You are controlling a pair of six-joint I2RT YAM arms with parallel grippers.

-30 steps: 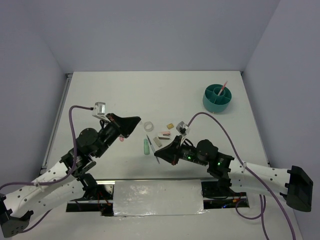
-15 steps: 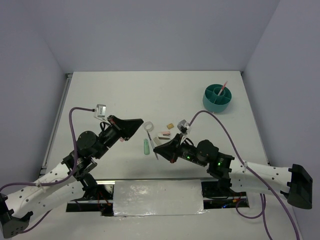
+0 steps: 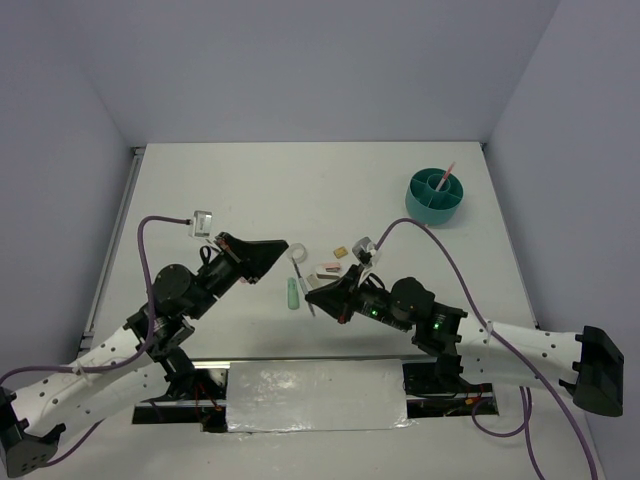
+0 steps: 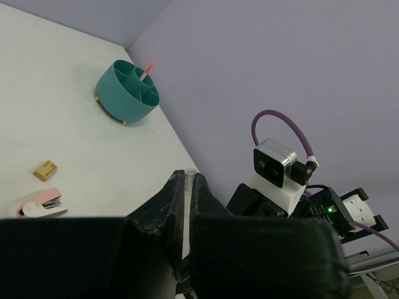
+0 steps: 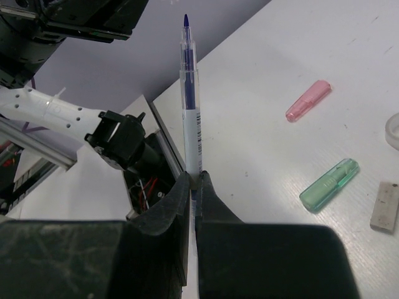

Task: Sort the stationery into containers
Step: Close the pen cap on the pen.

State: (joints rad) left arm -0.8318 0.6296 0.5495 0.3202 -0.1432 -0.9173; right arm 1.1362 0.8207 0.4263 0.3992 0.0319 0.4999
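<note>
From my overhead feed both arms reach toward the middle of the table (image 3: 230,190), but the tips are too small there for me to read a grip. The wrist cameras settle it. The left fingers (image 4: 163,208) are clenched on a thin clear tube (image 4: 189,182) whose open end pokes up between them; I cannot tell from any view what it belongs to. The right fingers (image 5: 169,202) are clamped on a blue pen (image 5: 190,106) with a clear barrel, standing up out of the grip with its tip away from the camera; overhead it is only a thin dark sliver at that arm's tip. The right wrist view also gives me the loose pieces close up: a short pink stub (image 5: 308,101), a mint-green stub (image 5: 328,184) nearer the camera, a grey block (image 5: 384,206) and the edge of the white tape ring (image 5: 394,128), all lying apart on the table. The left wrist view misses those but shows a tan block (image 4: 45,169), a pink and white piece (image 4: 40,205) at its left edge, and the teal organiser (image 4: 128,93) at the far right corner, a thin pink pen (image 4: 148,70) upright in one compartment. Overhead, the organiser sits well apart from the cluster.
</note>
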